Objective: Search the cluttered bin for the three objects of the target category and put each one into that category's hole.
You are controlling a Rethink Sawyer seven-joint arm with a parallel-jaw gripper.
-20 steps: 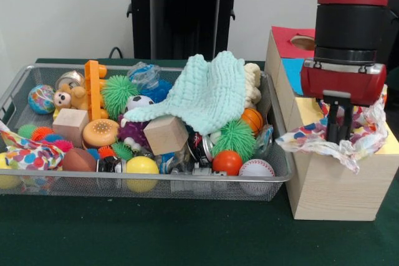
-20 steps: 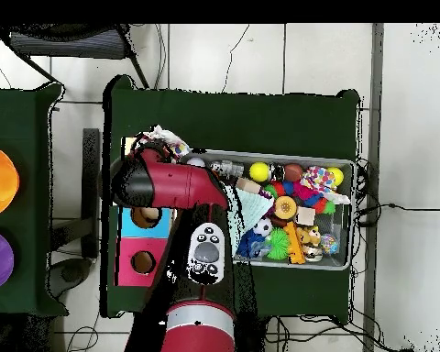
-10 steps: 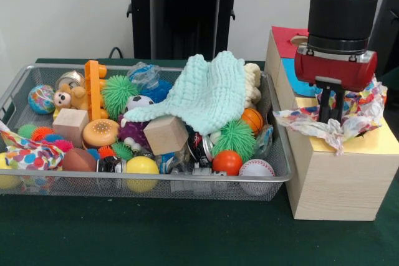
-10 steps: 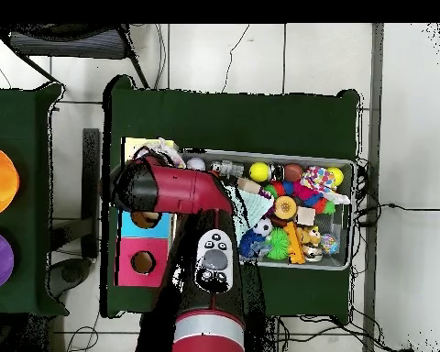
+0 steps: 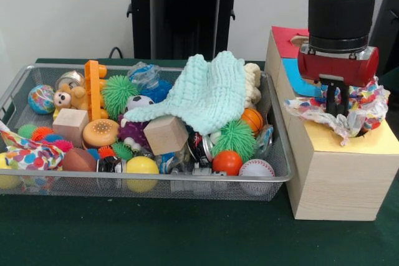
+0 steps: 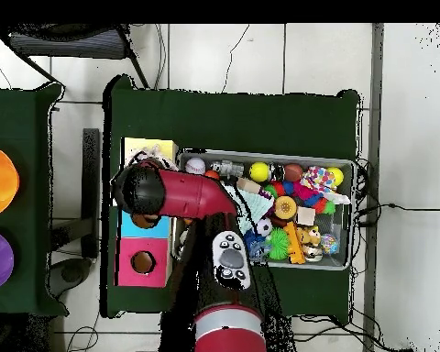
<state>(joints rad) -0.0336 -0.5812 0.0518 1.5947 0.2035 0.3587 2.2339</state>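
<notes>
**Settling the spotted cloth into the yellow hole**

Scanning from the left, the wire mesh bin [image 5: 25, 85] on the green surface [image 5: 156, 235] looks the same as a second ago: a second multicoloured polka-dot cloth [image 5: 28, 154] is draped over its near-left corner, and a mint-green knitted cloth [image 5: 209, 95] lies heaped across the balls and wooden blocks in the middle. To the right stands the pale wooden sorting box [image 5: 330, 179] with red, blue and yellow top panels. What has changed is there: the crumpled white cloth with coloured dots [image 5: 349, 110], a second ago spread wide over the yellow panel, is now bunched closer about the hole, and the red arm has shifted slightly toward the far side. The end effector [image 5: 337, 105] is visible at the folds, and it is clenched. By my judgement this cloth is nearly posted, though its edges sit above the rim; two cloths remain in the bin.
</notes>
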